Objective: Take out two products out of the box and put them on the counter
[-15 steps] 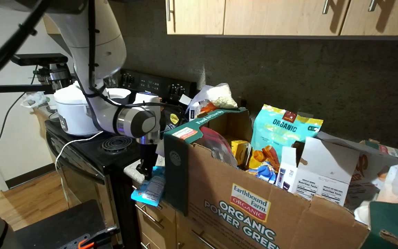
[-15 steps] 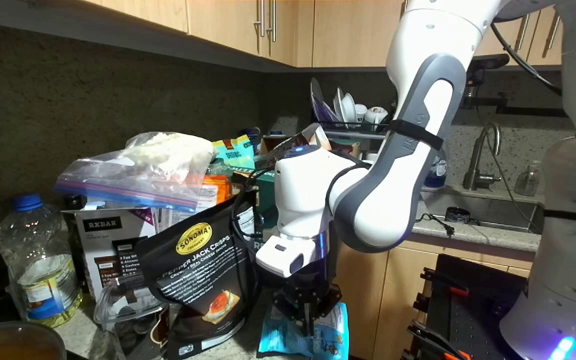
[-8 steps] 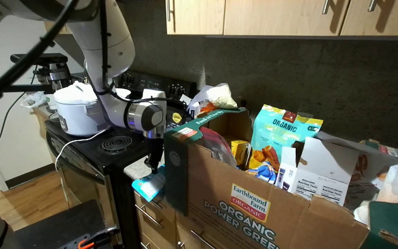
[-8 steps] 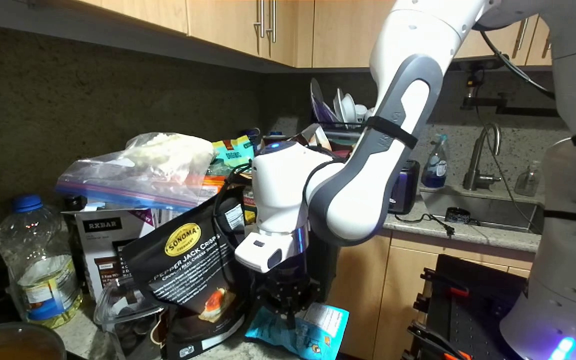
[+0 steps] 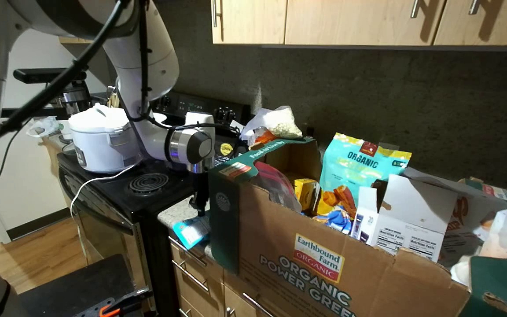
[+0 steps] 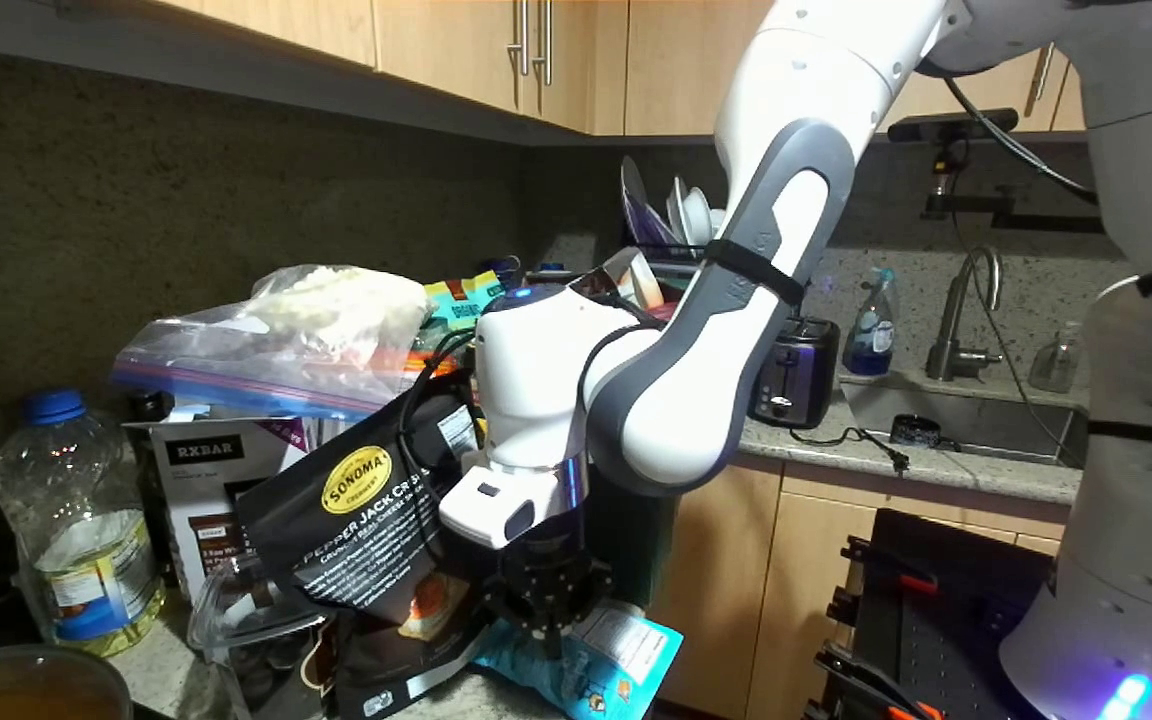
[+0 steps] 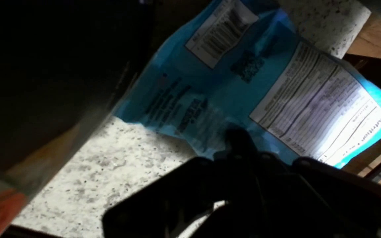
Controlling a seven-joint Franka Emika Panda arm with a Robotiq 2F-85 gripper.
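Note:
My gripper (image 5: pixel 201 214) is shut and points down at a bright blue product bag (image 5: pixel 192 232) beside the box. In the wrist view its tips (image 7: pixel 238 132) lie over the bag (image 7: pixel 240 89) near one edge; the bag looks flat, not gathered between them. Whether they press on it I cannot tell. The bag rests on the speckled counter (image 7: pixel 88 172), one end overhanging the front edge. The brown box (image 5: pixel 275 237) stands close by, holding a teal "ORGANIC" pouch (image 5: pixel 359 165), a yellow carton (image 5: pixel 304 192), a blue wrapper (image 5: pixel 338 220) and white cartons (image 5: pixel 405 229).
Close to the gripper in an exterior view stands a black Sonoma pouch (image 6: pixel 366 530). Behind it are a RXBAR box (image 6: pixel 221 465), a clear zip bag (image 6: pixel 306 335) and an oil bottle (image 6: pixel 86 560). The black stove (image 5: pixel 148 202) and white cooker (image 5: pixel 99 141) adjoin the counter.
My gripper has shifted across the counter toward the black pouch and wall. The blue bag has slid and turned along with it, and less of it overhangs the front edge.

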